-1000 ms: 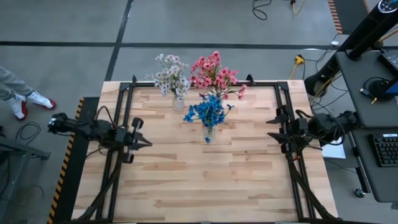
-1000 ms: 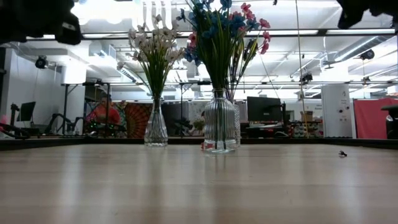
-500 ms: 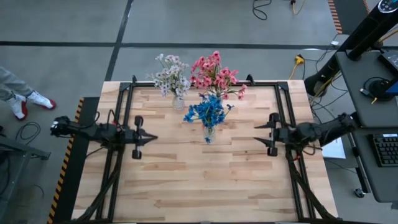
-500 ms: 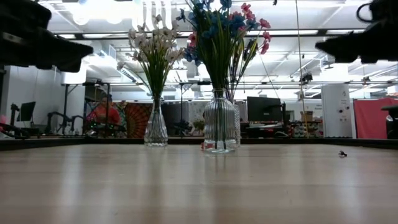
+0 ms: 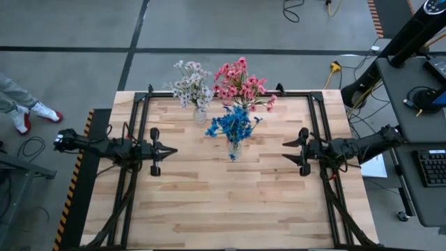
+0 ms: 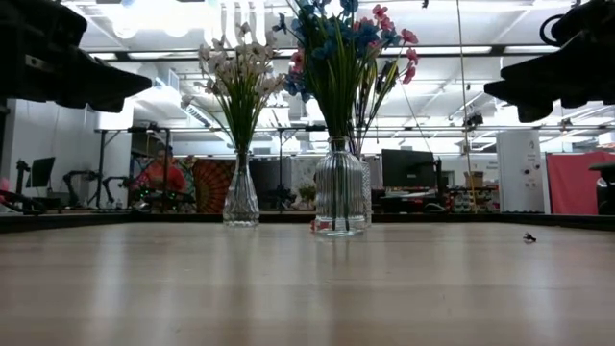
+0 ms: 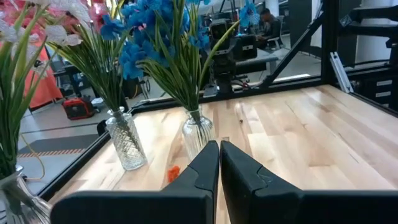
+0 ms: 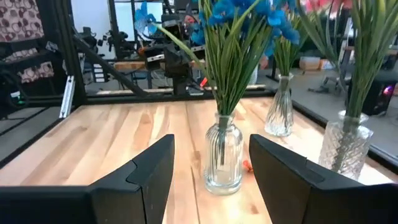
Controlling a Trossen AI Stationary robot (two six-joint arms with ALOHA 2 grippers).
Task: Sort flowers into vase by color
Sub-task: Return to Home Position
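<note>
**High view.** Three sprays stand at the far middle of the table (image 5: 209,202). The white flowers (image 5: 191,87) are on the left and the pink flowers (image 5: 240,82) are just beside them on the right. The blue flowers (image 5: 233,125) stand nearer the table centre. The white flowers' vase (image 5: 200,116) and the blue flowers' vase (image 5: 234,150) show below their blossoms. The pink flowers' vase (image 8: 345,146) is hidden here under its own blossoms. The left gripper (image 5: 171,150) hangs over the table's left side and the right gripper (image 5: 286,150) over its right side. Both point inward, well apart from the flowers.

**Low view.** Both grippers are dark shapes cut off at the top corners, and their finger state is unreadable here. The blue flowers' vase stands in front and hides nearly all of the pink flowers' vase. The blossom tops are cut off at the top edge. A small orange piece (image 6: 315,229) lies at that vase's foot and a dark speck (image 6: 529,237) lies farther right; neither can be identified.

**Left wrist view.** The left fingers (image 7: 199,180) are pressed together and hold nothing. The white flowers are cut off at the picture's edge.

**Right wrist view.** The right fingers (image 8: 152,174) are partly open and hold nothing. The blue flowers' vase shows farther off in the gap between them. The pink blossoms are cut off.
</note>
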